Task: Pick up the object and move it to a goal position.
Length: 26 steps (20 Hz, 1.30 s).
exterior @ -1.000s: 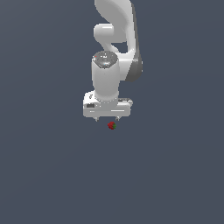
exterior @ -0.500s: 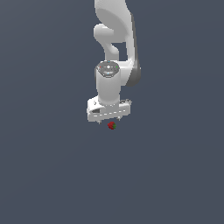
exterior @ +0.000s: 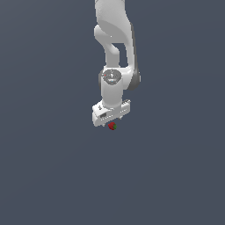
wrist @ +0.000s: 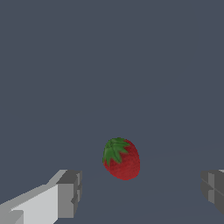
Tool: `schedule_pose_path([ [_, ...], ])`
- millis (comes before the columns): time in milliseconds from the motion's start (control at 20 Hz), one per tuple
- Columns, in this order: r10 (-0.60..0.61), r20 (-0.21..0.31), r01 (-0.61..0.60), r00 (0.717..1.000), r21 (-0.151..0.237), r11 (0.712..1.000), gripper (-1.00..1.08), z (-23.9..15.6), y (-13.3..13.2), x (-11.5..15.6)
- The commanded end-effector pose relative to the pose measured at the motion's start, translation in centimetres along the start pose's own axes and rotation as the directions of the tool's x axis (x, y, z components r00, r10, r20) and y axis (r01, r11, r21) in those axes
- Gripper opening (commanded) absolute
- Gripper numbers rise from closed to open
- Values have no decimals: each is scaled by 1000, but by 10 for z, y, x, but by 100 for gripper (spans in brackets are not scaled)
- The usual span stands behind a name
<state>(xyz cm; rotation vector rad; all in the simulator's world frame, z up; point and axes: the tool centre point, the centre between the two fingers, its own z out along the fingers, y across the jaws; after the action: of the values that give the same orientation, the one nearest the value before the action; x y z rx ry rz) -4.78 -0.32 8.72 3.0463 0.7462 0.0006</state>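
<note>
Our gripper is hanging wide open over the desk, and we are seeing the strawberry lying untouched between its two fingers.

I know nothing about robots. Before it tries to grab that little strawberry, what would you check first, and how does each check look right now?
1. Gripper open: ok, fingers wide apart.
2. Strawberry between the fingers: ok, in the wrist view.
3. Fingers clear of the strawberry: ok, gaps on both sides.
4. Gripper above the strawberry: ok in the exterior view.
5. Low enough to close: cannot tell.
6. Goal position: cannot tell, none visible.
</note>
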Motion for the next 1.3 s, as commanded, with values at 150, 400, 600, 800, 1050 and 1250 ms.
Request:
schedule_pose_path([
  [150,-73,-1,73,997,4,997,100,11,-7,-5],
  [400,-93,-1,93,996,5,996,100,14,-9,-7],
  [600,-88,-1,88,996,5,996,100,17,-9,-7],
  [800,-90,-1,90,996,5,996,100,30,-9,-7],
  [1050,-92,-1,92,996,5,996,100,54,-10,-8],
  [1250,-93,-1,93,996,5,996,100,63,-10,-7],
])
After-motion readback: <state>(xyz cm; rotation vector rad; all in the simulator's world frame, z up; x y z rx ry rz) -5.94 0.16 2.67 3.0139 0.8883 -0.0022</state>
